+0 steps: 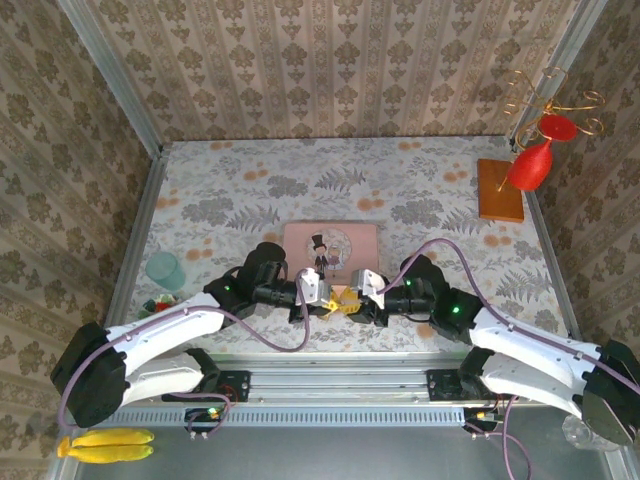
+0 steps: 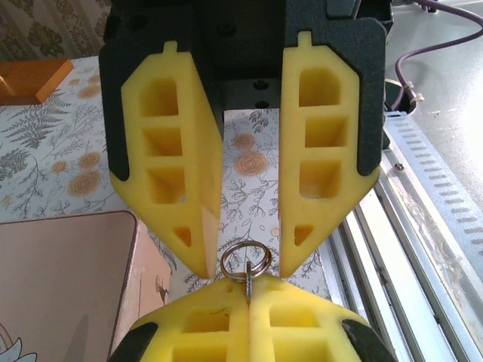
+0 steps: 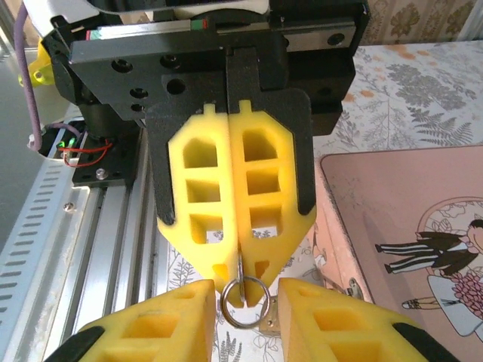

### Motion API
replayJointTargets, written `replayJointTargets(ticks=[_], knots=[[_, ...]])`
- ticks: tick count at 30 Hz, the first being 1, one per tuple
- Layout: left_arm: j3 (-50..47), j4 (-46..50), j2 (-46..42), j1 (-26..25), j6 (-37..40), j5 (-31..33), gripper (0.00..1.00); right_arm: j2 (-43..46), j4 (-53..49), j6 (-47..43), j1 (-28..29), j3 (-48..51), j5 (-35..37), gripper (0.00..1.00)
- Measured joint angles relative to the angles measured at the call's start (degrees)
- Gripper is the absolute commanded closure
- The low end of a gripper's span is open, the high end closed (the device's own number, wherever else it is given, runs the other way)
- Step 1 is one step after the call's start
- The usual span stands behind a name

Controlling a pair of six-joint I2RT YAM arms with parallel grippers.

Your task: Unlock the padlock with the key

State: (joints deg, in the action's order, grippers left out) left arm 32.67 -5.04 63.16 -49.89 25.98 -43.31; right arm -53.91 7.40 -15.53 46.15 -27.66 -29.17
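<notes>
**Item:** key (image 2: 247, 276), a small flat piece of thin metal on a silver split ring (image 2: 246, 243).

**Location:** over the near strip of the floral-print table (image 1: 250, 190), just in front of the pink tin (image 1: 300, 240). It sits between the two grippers, which meet tip to tip.

**Held by:** the left gripper (image 3: 240, 264), its fingers (image 3: 200, 188) pressed together on the key's flat faces. Most of the key is buried between them, so I cannot tell bow from blade. The ring stands clear of the tips.

**Right gripper** (image 2: 247, 253): spread, with one finger on either side of the ring. As far as I can tell, it touches neither the ring nor the key.

**Handling (my estimate):**
- The key is very light, rigid, smooth and slippery.
- It is likely to pivot or slide if pinched off-centre.
- The ring is loose on the key and would swing, so it makes a poor hold.
- The better hold is squarely across the flat faces at the ring end, leaving the working end free.

**Materials and shapes:**
- **Fingers:** yellow and wedge-shaped, with open rectangular cells. They taper to narrow tips and sit in black mounts.
- **Tin:** rectangular with rounded corners and a matte pink lid showing a cartoon couple. A small metal clasp (image 3: 351, 286) sits on its near side.
- **Table cover:** a pale print of grey ferns and orange flowers, with ribbed aluminium rail at the near edge.
</notes>
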Motion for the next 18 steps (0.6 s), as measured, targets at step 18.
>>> replayJointTargets(ticks=[18], knots=[[0.00, 4.22, 0.44, 0.09, 0.63, 0.96, 1.00, -2.84, -4.20, -2.75, 0.28, -2.69, -0.83, 1.00]])
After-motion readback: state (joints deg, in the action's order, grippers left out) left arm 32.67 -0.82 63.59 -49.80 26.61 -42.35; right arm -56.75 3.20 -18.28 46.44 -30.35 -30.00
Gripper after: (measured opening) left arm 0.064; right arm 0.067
